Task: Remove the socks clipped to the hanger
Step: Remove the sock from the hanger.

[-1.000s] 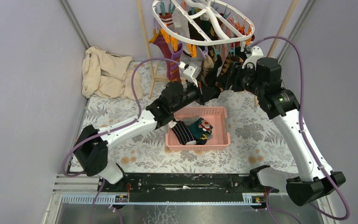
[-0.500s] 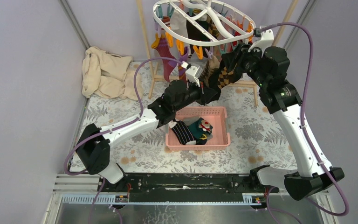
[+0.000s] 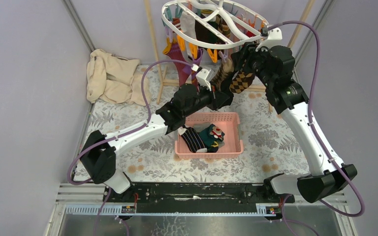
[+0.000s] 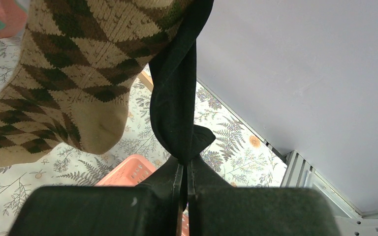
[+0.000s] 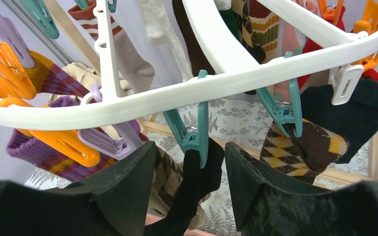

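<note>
The white oval hanger (image 3: 169, 22) hangs at the top, with several socks clipped round its rim (image 5: 177, 93). A black sock (image 4: 174, 108) hangs from a teal clip (image 5: 197, 132). My left gripper (image 4: 186, 167) is shut on this sock's lower end, just above the basket. My right gripper (image 5: 189, 147) is open right under the rim. Its fingers (image 5: 128, 177) stand either side of the teal clip and the black sock's top (image 5: 192, 191) without touching them. A brown argyle sock (image 4: 64, 73) hangs beside the black one.
A pink slotted basket (image 3: 234, 132) below the hanger holds a few loose socks (image 3: 199, 137). A beige cloth (image 3: 110, 76) lies at the back left. Wooden poles (image 3: 153, 34) stand behind the hanger. Orange and purple clips (image 5: 64, 145) crowd the rim to the left of my right gripper.
My right arm has risen and moved in under the hanger's rim, so its jaws now flank the teal clip. The left arm has stayed put with the black sock.
</note>
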Motion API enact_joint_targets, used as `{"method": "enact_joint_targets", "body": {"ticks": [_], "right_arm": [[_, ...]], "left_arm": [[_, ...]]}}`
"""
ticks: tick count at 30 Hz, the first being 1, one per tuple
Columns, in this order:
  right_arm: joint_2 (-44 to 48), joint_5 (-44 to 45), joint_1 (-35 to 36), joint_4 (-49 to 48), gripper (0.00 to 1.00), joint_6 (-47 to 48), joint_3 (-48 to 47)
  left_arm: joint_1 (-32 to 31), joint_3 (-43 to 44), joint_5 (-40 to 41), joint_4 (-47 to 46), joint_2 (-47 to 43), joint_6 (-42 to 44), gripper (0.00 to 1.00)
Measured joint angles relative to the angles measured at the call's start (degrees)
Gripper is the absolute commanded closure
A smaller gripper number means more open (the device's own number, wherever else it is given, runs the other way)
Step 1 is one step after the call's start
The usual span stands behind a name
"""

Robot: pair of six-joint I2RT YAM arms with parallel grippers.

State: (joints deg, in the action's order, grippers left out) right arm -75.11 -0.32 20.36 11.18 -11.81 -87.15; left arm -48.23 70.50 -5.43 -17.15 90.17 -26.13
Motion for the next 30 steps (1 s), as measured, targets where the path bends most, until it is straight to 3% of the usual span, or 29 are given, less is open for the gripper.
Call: {"method": "enact_joint_targets", "body": {"ticks": [18,23,30], "right_arm": [[-4.9,11.41,5.01,-2.93,0.39,4.79,-2.05],[-4.96,13.4,5.53,-4.24,0.46,5.31,-2.05],[-6.08,14.36,5.55,-5.07,0.65,5.55,-2.95]], "left_arm": [[0.0,0.13,0.02,0.04,0.22,0.04,1.0],[0.0,0.13,0.02,0.04,0.22,0.04,1.0],[0.0,0.13,0.04,0.07,0.22,0.07,1.0]]}}
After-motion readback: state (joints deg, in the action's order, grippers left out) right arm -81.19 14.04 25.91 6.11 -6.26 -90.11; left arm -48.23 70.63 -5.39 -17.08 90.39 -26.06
